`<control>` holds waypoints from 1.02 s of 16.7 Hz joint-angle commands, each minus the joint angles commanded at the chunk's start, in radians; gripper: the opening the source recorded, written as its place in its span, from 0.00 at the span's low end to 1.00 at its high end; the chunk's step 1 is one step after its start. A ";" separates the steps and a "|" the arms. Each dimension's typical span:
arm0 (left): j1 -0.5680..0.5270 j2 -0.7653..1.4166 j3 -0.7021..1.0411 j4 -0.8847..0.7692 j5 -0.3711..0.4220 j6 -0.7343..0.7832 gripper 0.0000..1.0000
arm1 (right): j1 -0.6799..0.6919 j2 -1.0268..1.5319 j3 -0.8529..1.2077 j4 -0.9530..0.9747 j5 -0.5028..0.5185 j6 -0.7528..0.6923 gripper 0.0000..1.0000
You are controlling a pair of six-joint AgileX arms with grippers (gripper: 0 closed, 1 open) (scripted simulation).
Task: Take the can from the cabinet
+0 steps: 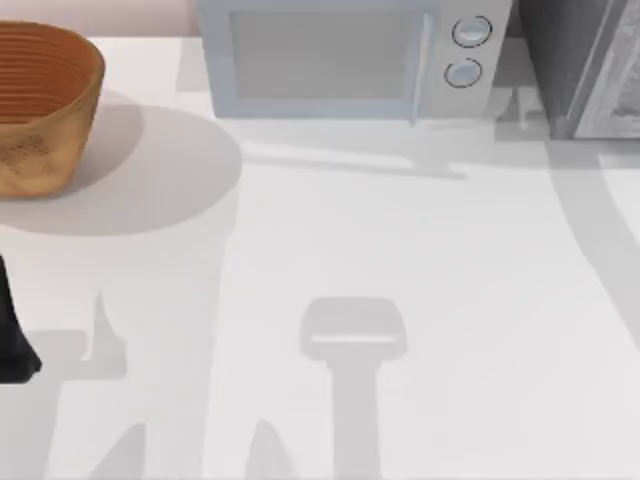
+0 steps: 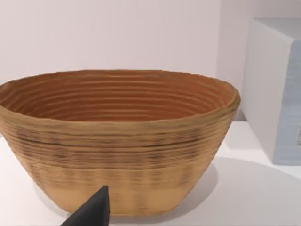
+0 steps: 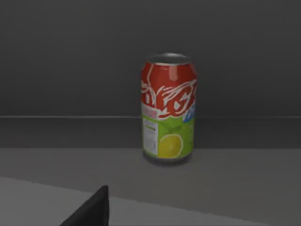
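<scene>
Small can with a red, white and green label and a dark metal top point(image 3: 168, 108) stands upright inside the large grey box-like cabinet point(image 1: 590, 65), long axis vertical, top rim up, label side with a yellow citrus slice facing the right wrist camera. It sits on the cabinet's dark grey floor, just in front of the dark back wall, nothing beside it in that view. Cabinet is at the table's far right corner in the top view, with a paler speckled panel angled out. Immediately to its left stands a pale blue-white microwave with two round knobs point(image 1: 350, 55), close to the cabinet's side. Brown ribbed wicker basket point(image 1: 40, 105) sits at the far left, well apart from the cabinet; the left wrist view faces it straight on, with the microwave's side behind it. White table point(image 1: 400, 250) between them carries only shadows. Left arm point(image 1: 12, 335) is a dark shape at the left edge of the top view. Left and right claw state: cannot tell, just one dark fingertip point(image 3: 91, 209) in each wrist view.
</scene>
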 joint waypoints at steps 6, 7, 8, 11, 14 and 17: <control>0.000 0.000 0.000 0.000 0.000 0.000 1.00 | 0.010 0.058 0.080 -0.017 0.008 0.000 1.00; 0.000 0.000 0.000 0.000 0.000 0.000 1.00 | 0.010 0.058 0.080 -0.017 0.008 0.000 1.00; 0.000 0.000 0.000 0.000 0.000 0.000 1.00 | 0.005 0.055 0.077 -0.016 0.007 0.000 1.00; 0.000 0.000 0.000 0.000 0.000 0.000 1.00 | 0.007 0.096 0.088 0.023 0.011 0.000 1.00; 0.000 0.000 0.000 0.000 0.000 0.000 1.00 | 0.009 0.196 0.100 0.103 0.014 0.000 1.00; 0.000 0.000 0.000 0.000 0.000 0.000 1.00 | 0.011 0.255 0.109 0.159 0.018 -0.003 1.00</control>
